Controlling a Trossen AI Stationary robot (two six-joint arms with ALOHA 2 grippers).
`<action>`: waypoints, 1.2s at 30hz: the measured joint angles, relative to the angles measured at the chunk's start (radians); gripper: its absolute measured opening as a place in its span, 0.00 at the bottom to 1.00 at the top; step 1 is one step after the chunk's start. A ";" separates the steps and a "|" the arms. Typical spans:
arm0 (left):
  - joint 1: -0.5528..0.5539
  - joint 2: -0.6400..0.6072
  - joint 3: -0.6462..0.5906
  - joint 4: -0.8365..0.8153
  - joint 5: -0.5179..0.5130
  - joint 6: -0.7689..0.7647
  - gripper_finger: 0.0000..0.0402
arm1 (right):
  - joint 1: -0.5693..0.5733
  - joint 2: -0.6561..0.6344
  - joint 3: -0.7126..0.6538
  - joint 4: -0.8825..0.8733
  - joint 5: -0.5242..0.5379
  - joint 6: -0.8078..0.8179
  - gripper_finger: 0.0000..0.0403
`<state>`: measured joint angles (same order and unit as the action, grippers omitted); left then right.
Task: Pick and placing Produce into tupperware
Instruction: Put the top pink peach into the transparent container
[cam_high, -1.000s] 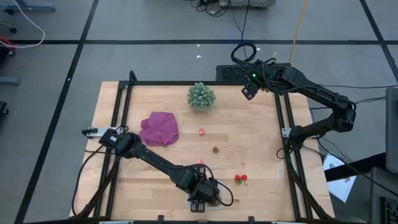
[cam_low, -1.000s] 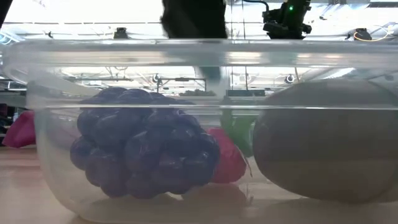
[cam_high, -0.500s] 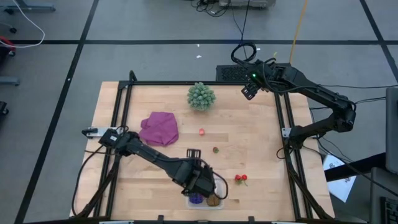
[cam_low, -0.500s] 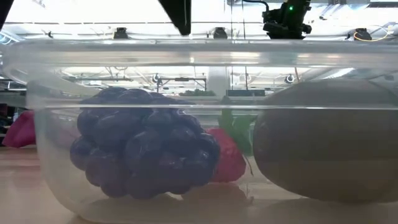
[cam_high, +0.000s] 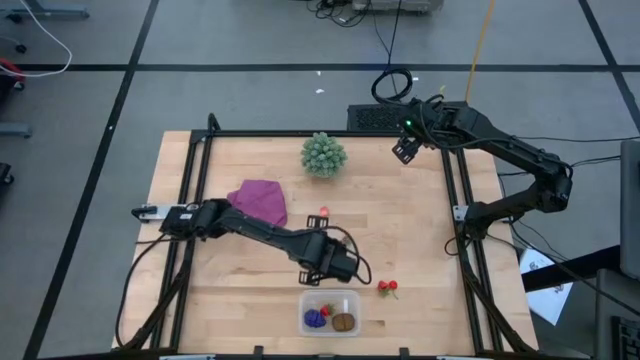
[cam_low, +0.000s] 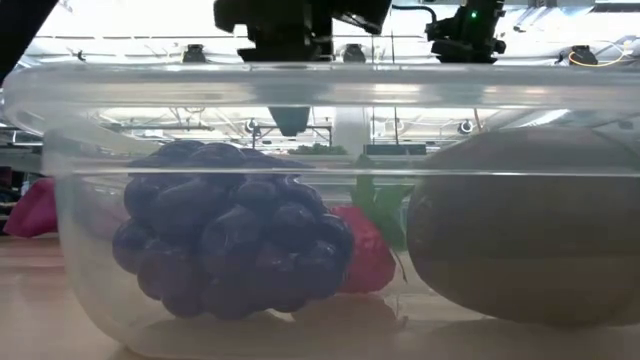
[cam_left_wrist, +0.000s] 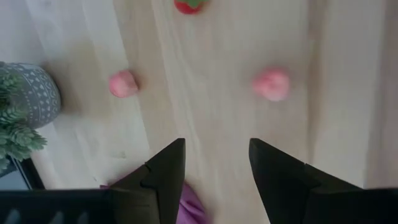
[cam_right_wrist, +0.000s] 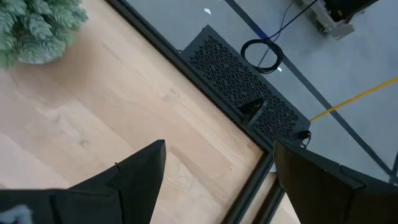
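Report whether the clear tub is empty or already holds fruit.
Holds fruit. The tupperware contains a purple grape cluster, a brown kiwi and a red berry; other berries lie outside it on the table.

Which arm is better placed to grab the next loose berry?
Left. Its pincer is open above mid-table, near the pink berries and the tupperware. The right pincer waits at the far edge.

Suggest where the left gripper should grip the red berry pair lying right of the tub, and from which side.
Probably from straight above, closing across the red berry pair at its round bodies. It lies low on bare wood, apart from the tupperware, so a side approach looks awkward. The left gripper, fingers open, is well above and to the left of it.
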<state>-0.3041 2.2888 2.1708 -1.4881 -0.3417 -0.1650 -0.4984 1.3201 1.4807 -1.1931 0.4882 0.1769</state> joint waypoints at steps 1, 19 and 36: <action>0.009 -0.001 -0.010 0.009 0.000 0.010 0.45 | 0.000 0.000 0.000 -0.001 0.002 -0.007 0.72; 0.156 -0.575 -0.790 0.629 0.111 0.076 0.45 | -0.046 0.000 0.000 -0.008 0.005 -0.034 0.72; 0.469 -0.640 -1.023 0.973 0.433 0.303 0.45 | -0.098 0.000 0.000 0.056 0.004 -0.048 0.72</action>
<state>0.1653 1.6492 1.1480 -0.5146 0.0909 0.1375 -0.5961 1.3205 1.4807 -1.1375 0.4927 0.1294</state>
